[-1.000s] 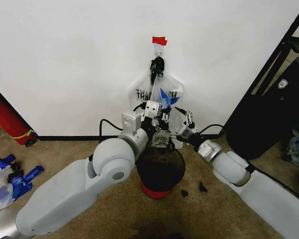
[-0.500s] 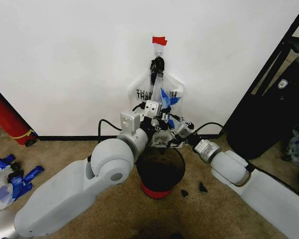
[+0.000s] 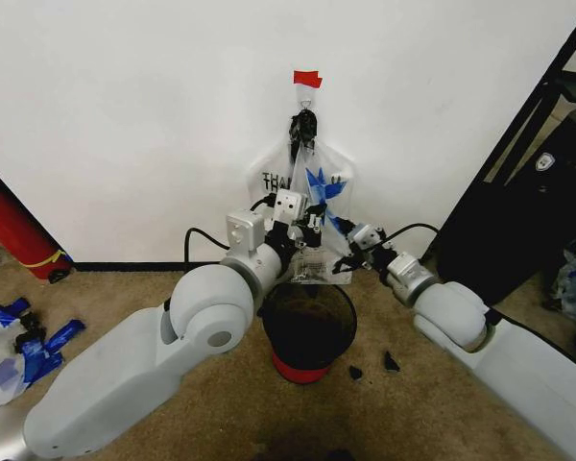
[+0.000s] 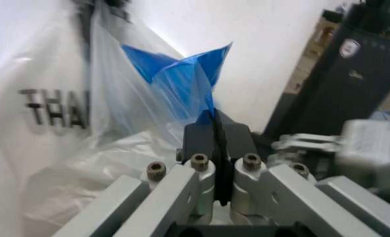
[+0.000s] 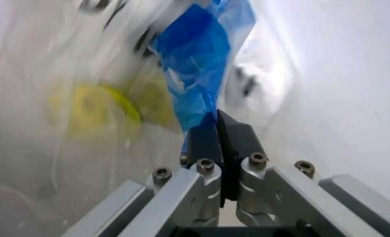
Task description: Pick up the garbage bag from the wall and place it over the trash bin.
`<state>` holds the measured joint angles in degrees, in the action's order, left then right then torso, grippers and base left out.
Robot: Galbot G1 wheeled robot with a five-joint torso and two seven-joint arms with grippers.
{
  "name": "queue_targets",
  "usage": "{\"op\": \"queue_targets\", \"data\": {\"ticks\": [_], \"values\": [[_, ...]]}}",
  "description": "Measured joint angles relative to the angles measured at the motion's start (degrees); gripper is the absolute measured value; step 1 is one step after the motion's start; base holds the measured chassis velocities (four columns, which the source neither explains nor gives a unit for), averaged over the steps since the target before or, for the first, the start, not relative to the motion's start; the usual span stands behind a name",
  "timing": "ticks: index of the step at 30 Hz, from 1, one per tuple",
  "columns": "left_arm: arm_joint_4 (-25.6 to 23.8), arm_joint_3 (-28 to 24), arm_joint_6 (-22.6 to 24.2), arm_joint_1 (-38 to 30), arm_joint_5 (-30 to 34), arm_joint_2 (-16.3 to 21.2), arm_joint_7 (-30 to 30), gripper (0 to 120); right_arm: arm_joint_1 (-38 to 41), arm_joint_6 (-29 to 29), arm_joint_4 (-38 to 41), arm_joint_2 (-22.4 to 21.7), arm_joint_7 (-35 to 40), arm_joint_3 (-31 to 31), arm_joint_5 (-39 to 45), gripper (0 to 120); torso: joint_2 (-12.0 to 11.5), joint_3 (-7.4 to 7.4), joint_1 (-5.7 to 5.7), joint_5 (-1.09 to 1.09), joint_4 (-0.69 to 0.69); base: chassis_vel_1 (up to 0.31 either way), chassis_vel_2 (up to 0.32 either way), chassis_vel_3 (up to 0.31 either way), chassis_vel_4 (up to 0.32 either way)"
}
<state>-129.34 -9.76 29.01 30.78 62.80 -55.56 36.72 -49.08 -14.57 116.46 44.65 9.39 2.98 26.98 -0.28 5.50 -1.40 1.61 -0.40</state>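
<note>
Black capital letters stand on the clear plastic bag (image 3: 274, 178) hanging on the wall (image 3: 125, 115). In the head view "THA" shows at the bag's left side, and another letter or two show at the right side past the blue plastic, too broken up to read. In the left wrist view the same bag (image 4: 43, 113) reads "THA" in dark block capitals, the rest of the word hidden behind a fold. A small white shield-shaped badge (image 3: 545, 161) sits on the large black bin (image 3: 518, 221) at the right; what is printed on it cannot be read. In the right wrist view, black lettering (image 5: 126, 22) and a yellow logo (image 5: 93, 106) on the garbage bag (image 5: 63, 163) are blurred past reading.
</note>
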Motion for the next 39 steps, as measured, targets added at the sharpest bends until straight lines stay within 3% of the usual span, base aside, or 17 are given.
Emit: {"op": "queue_targets", "data": {"ticks": [4,6,14,18,23,29,39], "values": [[-1.3,2.4,-0.5,2.5,0.0,1.0,-0.2,0,-5.6,2.6,2.7,1.9,1.5,6.4,7.2,0,0.0,0.0,0.0,0.01,0.02,0.0,0.0,0.0,0.0],[-3.4,4.8,-0.9,5.4,0.3,2.2,-0.3,0,-12.1,5.0,6.8,4.3,1.8,13.9,13.7,0,0.0,-0.01,0.0,0.0,0.0,0.0,0.0,0.0,0.0],[-9.8,10.9,-1.7,14.8,0.5,4.4,-0.5,0,-22.6,6.7,16.6,10.7,2.7,24.4,18.8,0,0.0,-0.02,0.0,0.01,0.03,0.0,0.0,0.0,0.0],[-13.4,14.0,-2.0,19.8,0.3,5.8,-1.2,0,-27.9,6.7,20.4,12.7,2.5,27.4,18.4,0,0.0,-0.02,0.01,0.0,0.0,0.0,0.0,0.0,0.0],[-14.2,16.1,-2.4,25.1,-2.0,7.1,-2.3,0,-34.1,7.0,24.5,15.0,1.9,30.1,17.1,0,0.0,-0.01,0.01,0.01,0.01,0.0,0.0,0.0,0.0],[-14.2,16.6,-2.7,26.9,-3.0,7.6,-3.3,0,-36.8,7.3,26.5,16.1,1.5,31.6,16.6,0,0.0,0.0,0.0,0.0,0.02,0.0,0.0,0.0,0.0],[-14.1,22.4,-4.6,27.3,-3.1,11.9,-5.7,0,-41.0,7.2,27.1,16.1,1.3,35.6,17.2,0,0.0,0.0,0.0,0.01,0.02,0.0,0.0,0.0,0.0]]}}
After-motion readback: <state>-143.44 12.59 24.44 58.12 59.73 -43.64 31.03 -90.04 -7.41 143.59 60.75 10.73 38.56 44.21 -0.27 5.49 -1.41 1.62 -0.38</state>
